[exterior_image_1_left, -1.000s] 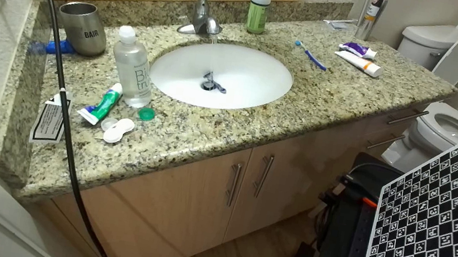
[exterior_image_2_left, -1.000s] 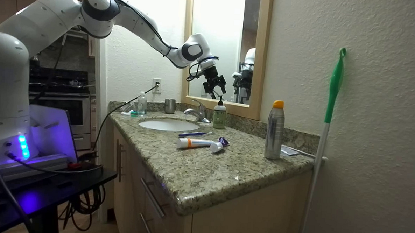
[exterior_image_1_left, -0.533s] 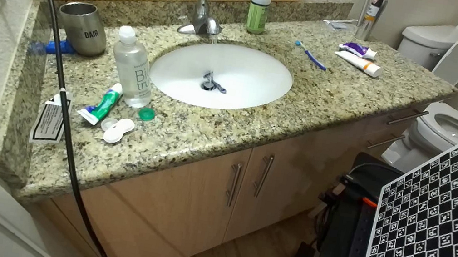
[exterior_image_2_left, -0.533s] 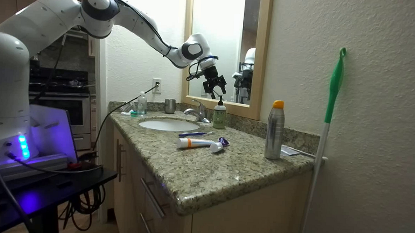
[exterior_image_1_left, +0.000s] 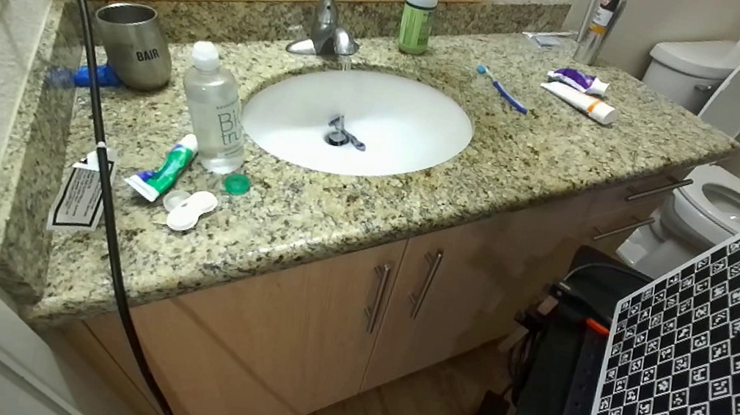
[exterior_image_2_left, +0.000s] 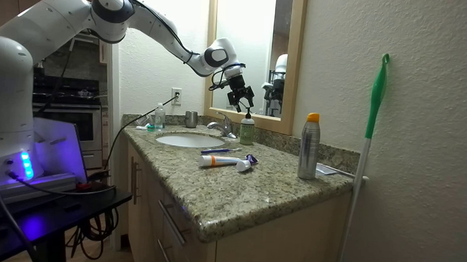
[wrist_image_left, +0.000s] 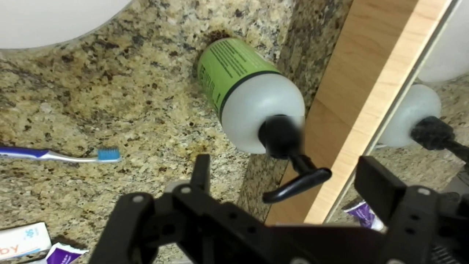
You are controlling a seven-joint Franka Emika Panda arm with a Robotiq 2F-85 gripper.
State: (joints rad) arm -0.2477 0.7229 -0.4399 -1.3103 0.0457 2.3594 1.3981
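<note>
the gripper [exterior_image_2_left: 245, 108], spread wide, has been lowered slightly; the pump [wrist_image_left: 298, 186] is thus nearly straddled, not gripped.

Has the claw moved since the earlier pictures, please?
Yes, slightly: in an exterior view, the claw hangs a little lower against the mirror frame, nearer the pump bottle.
</note>
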